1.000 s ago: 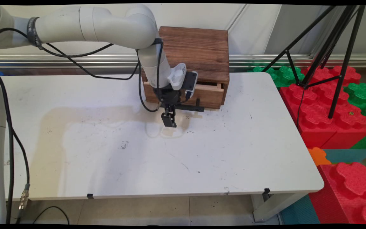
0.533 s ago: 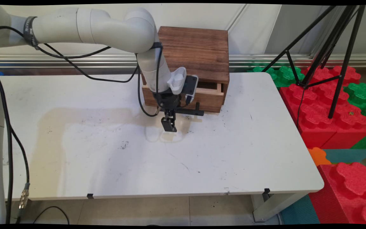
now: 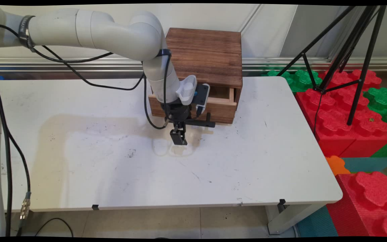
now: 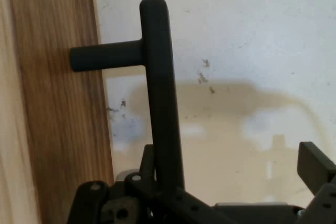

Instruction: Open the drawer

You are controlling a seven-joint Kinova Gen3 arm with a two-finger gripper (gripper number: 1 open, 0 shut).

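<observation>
Hand and drawer unit at the rear of the white surface [image 3: 247,161]. A dark wooden box [image 3: 207,53] stands at the far edge, and its single drawer [image 3: 222,108] is drawn partly out towards the viewer, showing a strip of pale interior. A black T-shaped handle [image 3: 198,123] projects from the drawer front. The white arm [image 3: 113,32] reaches in from the left and bends down so that the jaws point at the surface just before the drawer. In the hand view the handle's bar [image 4: 160,93] runs down into the linkage at one side, while the opposite finger [image 4: 315,163] stands well apart from it: the jaws are spread, not pinching the bar. A black tripod [image 3: 348,50] and red foam blocks [image 3: 341,124] lie to the right of the surface.
</observation>
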